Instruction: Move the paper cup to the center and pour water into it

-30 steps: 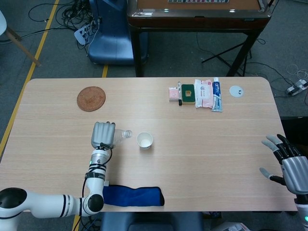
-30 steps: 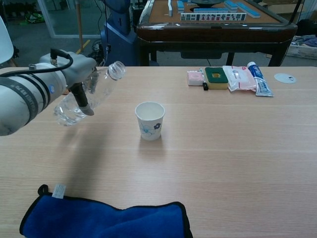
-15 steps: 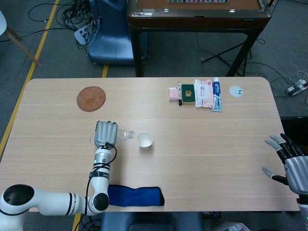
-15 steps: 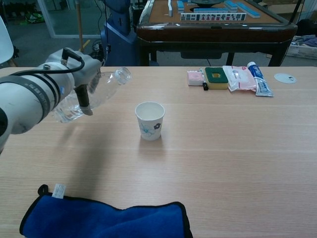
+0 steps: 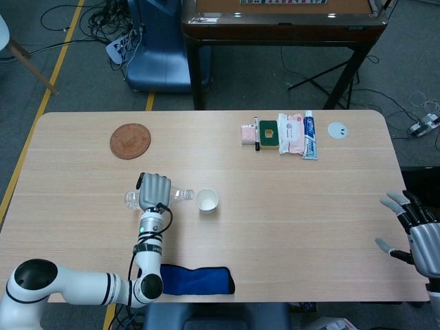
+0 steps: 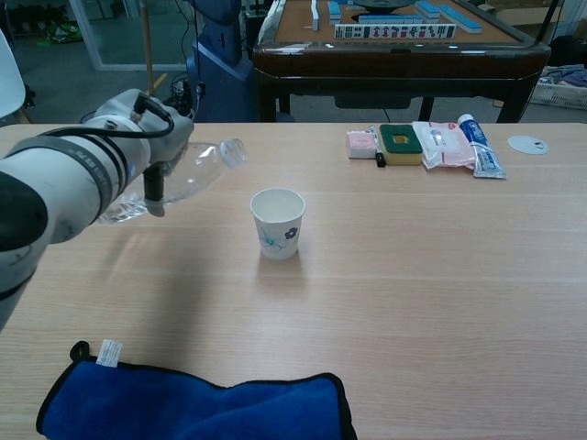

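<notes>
Clear plastic bottle (image 6: 174, 179) clamped in left hand (image 5: 154, 192), tilted, mouth aimed toward paper cup (image 6: 278, 223) near table (image 5: 275, 206) middle. Cup judged light, easily tipped, crushable; best held mid-wall. Right hand (image 5: 414, 230) spread, nothing held.

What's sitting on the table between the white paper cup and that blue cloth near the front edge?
Nothing: only bare wooden table lies between the white paper cup and the blue cloth, clearest in the chest view.

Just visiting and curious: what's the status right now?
Left hand holds clear plastic bottle tilted, mouth toward white paper cup. Right hand open, idle. Nothing between bottle and cup.
</notes>
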{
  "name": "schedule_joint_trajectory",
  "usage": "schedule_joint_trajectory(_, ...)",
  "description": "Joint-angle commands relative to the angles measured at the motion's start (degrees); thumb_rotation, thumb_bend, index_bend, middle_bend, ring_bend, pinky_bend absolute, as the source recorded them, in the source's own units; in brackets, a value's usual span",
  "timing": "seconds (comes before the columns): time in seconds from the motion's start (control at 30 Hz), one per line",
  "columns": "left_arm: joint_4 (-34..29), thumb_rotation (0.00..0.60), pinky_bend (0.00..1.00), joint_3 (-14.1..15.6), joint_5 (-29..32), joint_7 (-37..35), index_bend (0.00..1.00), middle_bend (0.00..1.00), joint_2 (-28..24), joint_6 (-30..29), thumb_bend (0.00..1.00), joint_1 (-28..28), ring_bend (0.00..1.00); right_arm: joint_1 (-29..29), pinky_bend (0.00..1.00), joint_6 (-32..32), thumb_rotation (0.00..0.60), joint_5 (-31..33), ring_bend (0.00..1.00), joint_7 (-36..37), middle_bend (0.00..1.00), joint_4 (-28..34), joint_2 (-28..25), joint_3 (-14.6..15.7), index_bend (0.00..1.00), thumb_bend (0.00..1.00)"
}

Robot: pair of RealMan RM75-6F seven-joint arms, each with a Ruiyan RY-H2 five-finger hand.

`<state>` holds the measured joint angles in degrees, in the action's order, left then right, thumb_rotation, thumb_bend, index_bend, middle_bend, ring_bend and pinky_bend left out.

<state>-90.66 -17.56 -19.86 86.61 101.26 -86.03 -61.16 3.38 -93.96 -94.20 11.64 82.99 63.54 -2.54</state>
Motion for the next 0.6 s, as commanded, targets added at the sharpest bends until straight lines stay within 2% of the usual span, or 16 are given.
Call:
schedule_joint_trajectory(0.03, 0.20, 0.600, 0.51, -0.10, 1.08, 1.46, 0.68, 0.81, 0.24, -0.68, 0.07, -0.71, 0.54, -0.04, 0.27, -0.02, 0.600, 0.03, 0.08, 0.09, 0.17, 0.02, -0.02, 0.00, 0.23, 0.05)
schedule_joint_trajectory(0.6, 2.46, 0.600, 0.52, -1.65, 8.02, 9.19, 0.68, 0.82, 1.83, -3.12, 0.07, -3.91, 0.54, 0.11, 0.27, 0.61, 0.600, 0.29, 0.08, 0.67, 0.17, -0.02, -0.10, -0.04, 0.23, 0.05)
